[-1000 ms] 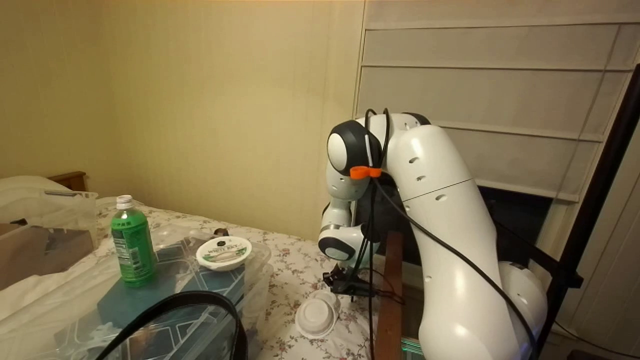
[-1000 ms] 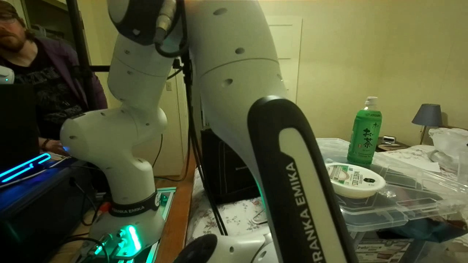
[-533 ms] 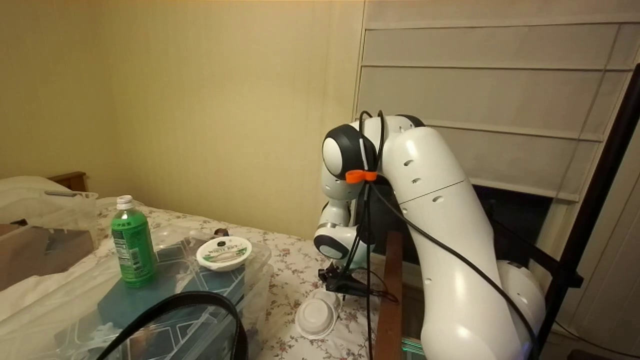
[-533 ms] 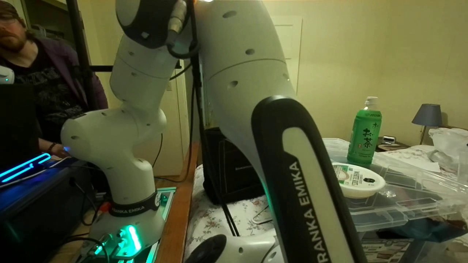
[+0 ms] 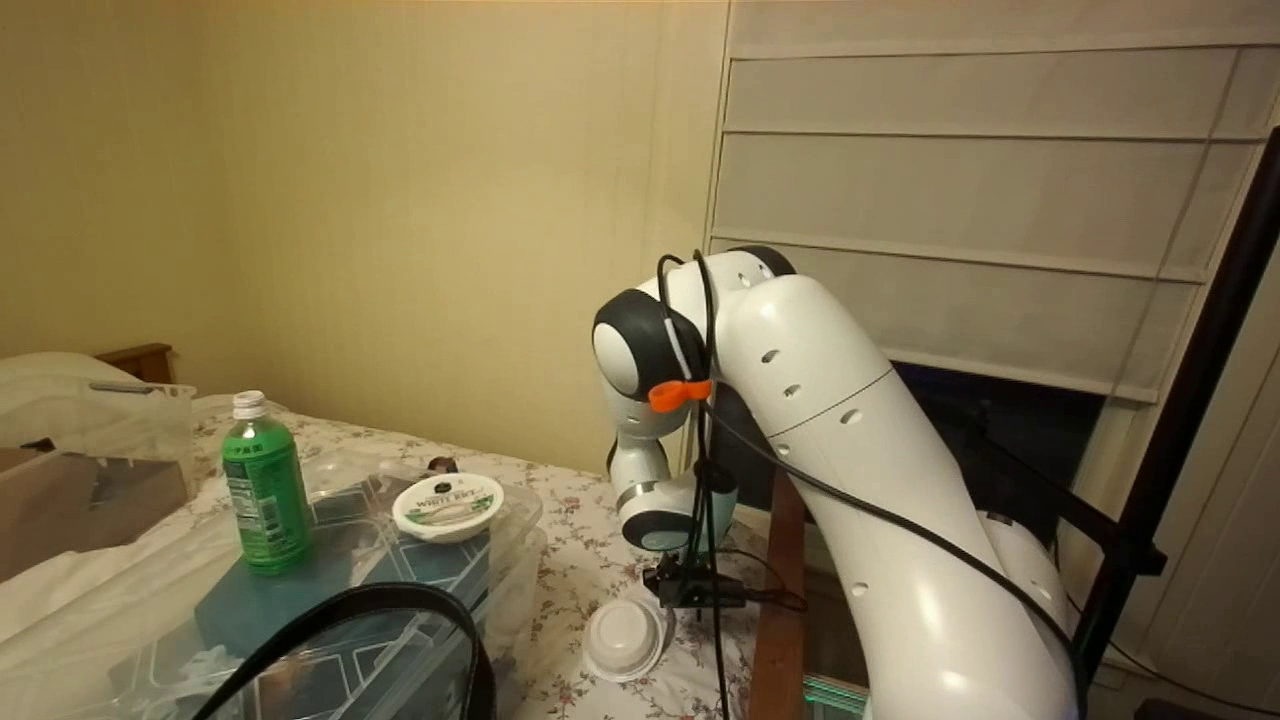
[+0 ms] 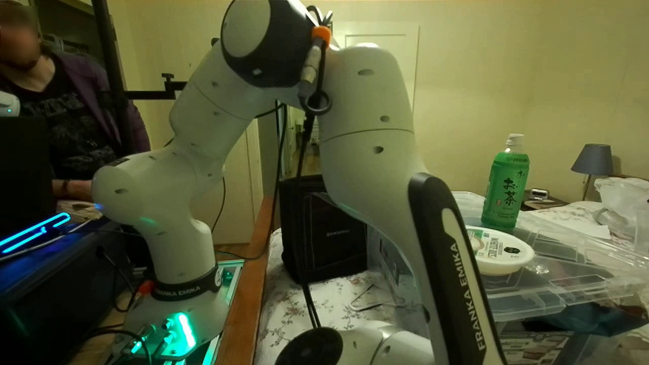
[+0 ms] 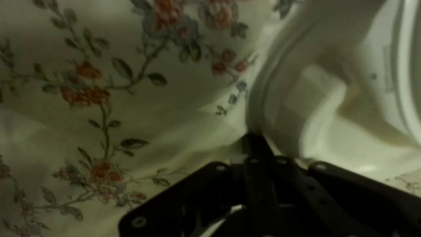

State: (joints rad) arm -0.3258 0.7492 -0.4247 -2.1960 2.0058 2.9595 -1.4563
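Gripper [image 7: 256,140] against one white dish [image 5: 622,638], one bottle [image 5: 265,495], one rice tub [image 5: 448,506] apart

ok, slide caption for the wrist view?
Wrist view: gripper, jaws together, at the edge of a white container on floral fabric; grip on it unclear.

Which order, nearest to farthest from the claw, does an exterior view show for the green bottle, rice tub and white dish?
1. White dish: on the bedding, beside the claw.
2. Rice tub: on the clear box, picture-left.
3. Green bottle: upright, farther picture-left.
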